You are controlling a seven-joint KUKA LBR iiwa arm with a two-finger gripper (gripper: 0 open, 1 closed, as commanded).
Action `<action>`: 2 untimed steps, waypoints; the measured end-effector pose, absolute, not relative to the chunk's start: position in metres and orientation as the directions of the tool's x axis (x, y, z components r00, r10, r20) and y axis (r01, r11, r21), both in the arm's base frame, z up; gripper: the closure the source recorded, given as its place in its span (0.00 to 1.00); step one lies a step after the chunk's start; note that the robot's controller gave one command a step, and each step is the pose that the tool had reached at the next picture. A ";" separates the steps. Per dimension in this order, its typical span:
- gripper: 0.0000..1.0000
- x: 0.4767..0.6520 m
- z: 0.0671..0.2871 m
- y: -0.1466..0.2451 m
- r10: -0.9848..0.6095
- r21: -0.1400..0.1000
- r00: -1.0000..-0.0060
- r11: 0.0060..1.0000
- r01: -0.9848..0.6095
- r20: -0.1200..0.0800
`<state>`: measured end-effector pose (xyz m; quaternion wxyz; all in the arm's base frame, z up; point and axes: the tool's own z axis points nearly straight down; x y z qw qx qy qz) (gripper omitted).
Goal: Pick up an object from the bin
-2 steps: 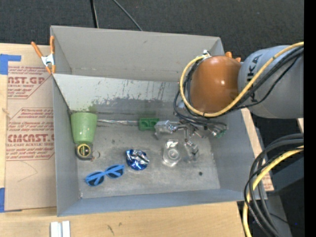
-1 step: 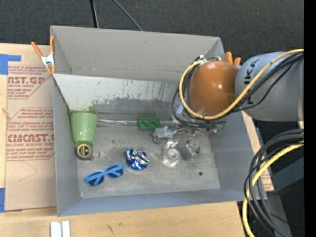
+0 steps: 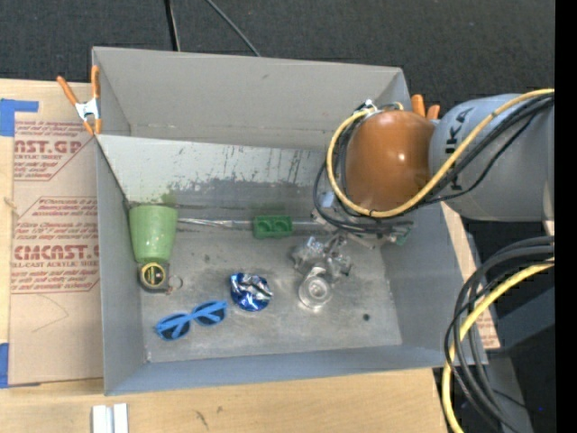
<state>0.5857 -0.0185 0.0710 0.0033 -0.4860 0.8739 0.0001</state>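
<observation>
Bright, even light falls from above on the bin (image 3: 252, 88). A soft highlight gleams on the arm's orange cover (image 3: 388, 161); beneath that cover, the bin floor lies shaded.

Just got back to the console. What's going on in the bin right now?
The arm's gripper is down in the right half of the grey bin, right beside a small clear round object, possibly a cup or cap. Whether it grips anything yet cannot be told. Lying apart to the left are a green block, a green cup on its side, blue sunglasses, a crumpled blue-and-white piece and a small black-and-yellow round thing.
</observation>
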 end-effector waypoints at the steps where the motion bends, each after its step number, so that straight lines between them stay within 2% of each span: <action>1: 1.00 0.578 0.200 -0.028 -0.843 -0.007 -0.538 0.539 -0.843 -0.006; 2: 1.00 0.488 0.285 -0.078 -0.939 -0.004 -0.345 0.345 -0.939 0.000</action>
